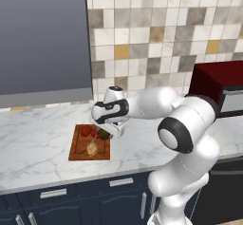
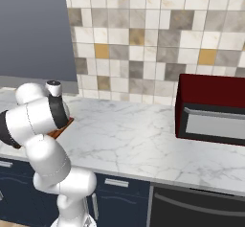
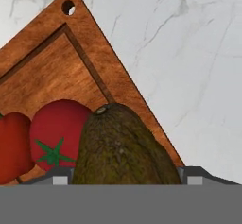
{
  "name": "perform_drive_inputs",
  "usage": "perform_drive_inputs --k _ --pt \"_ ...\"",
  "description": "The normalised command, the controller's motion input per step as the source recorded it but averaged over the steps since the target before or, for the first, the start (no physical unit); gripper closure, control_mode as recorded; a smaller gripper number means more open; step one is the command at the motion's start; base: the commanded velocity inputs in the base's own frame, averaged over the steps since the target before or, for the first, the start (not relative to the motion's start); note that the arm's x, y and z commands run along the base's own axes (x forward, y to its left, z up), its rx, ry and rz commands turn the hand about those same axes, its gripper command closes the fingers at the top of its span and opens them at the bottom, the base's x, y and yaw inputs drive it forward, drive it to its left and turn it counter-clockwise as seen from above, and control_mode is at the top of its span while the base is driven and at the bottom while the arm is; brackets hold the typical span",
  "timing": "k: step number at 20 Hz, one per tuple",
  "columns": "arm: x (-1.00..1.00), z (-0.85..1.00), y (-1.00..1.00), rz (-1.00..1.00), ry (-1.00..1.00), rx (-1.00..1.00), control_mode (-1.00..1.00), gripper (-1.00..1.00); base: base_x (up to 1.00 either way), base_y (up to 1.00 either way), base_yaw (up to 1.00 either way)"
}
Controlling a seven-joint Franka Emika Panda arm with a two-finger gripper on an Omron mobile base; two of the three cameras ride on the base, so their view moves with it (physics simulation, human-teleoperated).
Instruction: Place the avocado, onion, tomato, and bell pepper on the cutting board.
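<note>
The reddish-brown cutting board [image 1: 78,150] lies on the marble counter; one corner with a round hole shows in the hand view [image 3: 52,67]. On it lie the red tomato [image 3: 56,135] with its green star, the red bell pepper [image 3: 12,145] beside it, and the tan onion [image 1: 93,148] nearer the front. My gripper [image 1: 107,134] hangs low over the board's right side, shut on the dark olive avocado [image 3: 120,142], which spans the gap between my fingertips [image 3: 191,178]. The avocado [image 1: 103,134] sits just above or on the board; I cannot tell which.
A dark red microwave [image 2: 213,108] stands on the counter to the right. The tiled wall [image 1: 156,34] runs behind. Bare marble counter [image 3: 198,53] lies to the right of the board. Dark drawers [image 1: 71,195] sit below the front edge.
</note>
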Motion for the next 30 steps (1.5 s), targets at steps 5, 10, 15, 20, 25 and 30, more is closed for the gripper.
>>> perform_drive_inputs --k 5,10,15,20,25,30 --pt "-0.29 -0.04 0.0 0.0 -0.02 0.0 -1.0 1.0 0.0 0.0 0.0" --pt "-0.27 -0.08 0.04 0.0 -0.01 0.0 -1.0 1.0 0.0 0.0 0.0" --pt "-0.07 -0.21 0.19 0.0 0.0 0.0 -1.0 1.0 0.0 0.0 0.0" --pt "0.0 -0.37 0.22 0.0 0.0 -0.05 -1.0 1.0 0.0 0.0 0.0" --pt "-0.12 -0.22 0.3 0.0 0.0 -0.02 -1.0 -1.0 0.0 0.0 0.0" --pt "-0.14 0.12 0.12 0.0 -0.05 0.0 -1.0 -1.0 0.0 0.0 0.0"
